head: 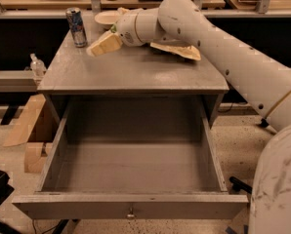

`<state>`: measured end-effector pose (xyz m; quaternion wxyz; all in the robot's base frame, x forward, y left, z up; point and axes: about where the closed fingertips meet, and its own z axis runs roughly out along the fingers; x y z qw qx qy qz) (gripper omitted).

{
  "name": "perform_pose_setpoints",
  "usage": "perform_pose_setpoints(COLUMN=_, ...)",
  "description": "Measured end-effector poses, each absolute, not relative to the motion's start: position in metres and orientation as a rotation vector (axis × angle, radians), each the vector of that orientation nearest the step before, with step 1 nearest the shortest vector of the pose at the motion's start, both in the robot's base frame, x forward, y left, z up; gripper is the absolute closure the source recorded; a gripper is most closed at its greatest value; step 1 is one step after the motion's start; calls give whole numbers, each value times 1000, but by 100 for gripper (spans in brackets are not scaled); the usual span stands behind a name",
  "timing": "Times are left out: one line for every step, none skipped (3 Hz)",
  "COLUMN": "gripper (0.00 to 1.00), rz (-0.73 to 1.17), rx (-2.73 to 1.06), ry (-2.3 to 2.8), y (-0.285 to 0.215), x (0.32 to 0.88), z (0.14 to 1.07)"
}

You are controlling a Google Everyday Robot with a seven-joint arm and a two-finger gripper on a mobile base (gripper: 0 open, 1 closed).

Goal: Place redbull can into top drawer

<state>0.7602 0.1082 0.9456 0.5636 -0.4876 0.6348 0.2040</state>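
Here the white arm comes in from the lower right edge of the view and rises along the right side. It bends at a rounded joint above the back of the grey table, and from there its last segment runs leftward and slightly downward over the tabletop. At its end the gripper, a cream-coloured wedge, points to the left and a little down, hovering low over the left rear part of the table. The claw is wide open. The redbull can stands upright at the back left corner of the table, near the gripper's tip on its left and apart from it, with a strip of tabletop showing between them. Behind the wrist sits a white bowl near the table's rear edge. A flat snack bag lies on the right rear of the tabletop, partly hidden under the arm. Below the tabletop the top drawer stands pulled out toward the camera, its grey floor and side walls in plain sight, and its front board carries a small metal knob at the middle. On the floor to the left of the table sits an open cardboard box, and a small clear bottle stands on a low ledge above it
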Motion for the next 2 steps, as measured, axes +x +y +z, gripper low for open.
perform_pose_setpoints(gripper=0, rz=527, rx=-1134, ry=1480, y=128, x=793, z=944)
perform_pose_setpoints(gripper=0, rz=544, rx=-1123, ry=1458, y=146, x=825, z=954)
